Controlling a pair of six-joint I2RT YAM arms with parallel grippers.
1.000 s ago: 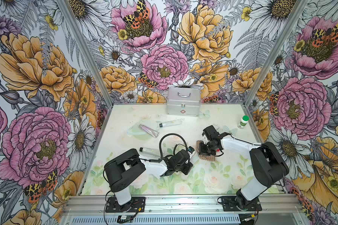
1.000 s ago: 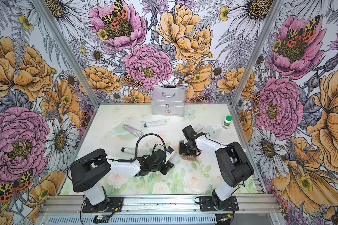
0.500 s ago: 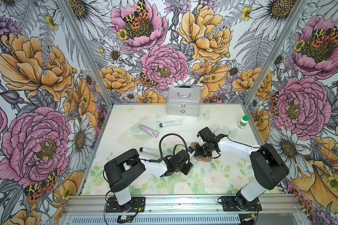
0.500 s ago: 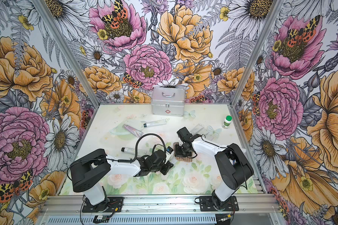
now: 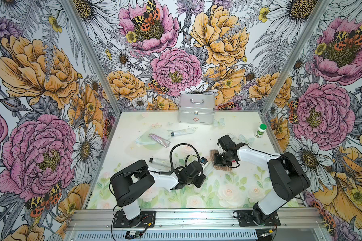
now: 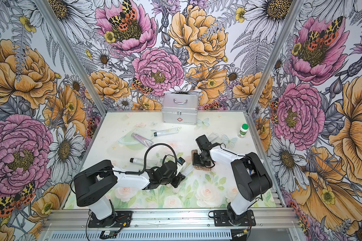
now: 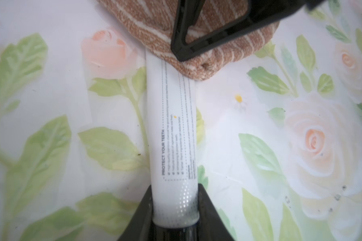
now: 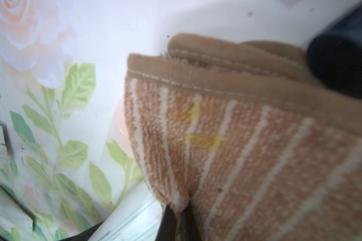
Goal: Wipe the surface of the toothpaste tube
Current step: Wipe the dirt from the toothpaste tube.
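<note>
While my left gripper is clamped shut on one end of the white toothpaste tube, which lies just six o'clock of the middle of the table and points toward two o'clock, my right gripper pinches a fold of the striped brown towel, jaws nearly together. The towel rests over the tube's far end.

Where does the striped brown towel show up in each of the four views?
In a top view: striped brown towel mid-table, beside the toothpaste tube.
In a top view: same spot.
Left wrist: covering the tube's far end.
Right wrist: close up, pinched in the right gripper.
Shared landmark: the toothpaste tube in the left gripper.
</note>
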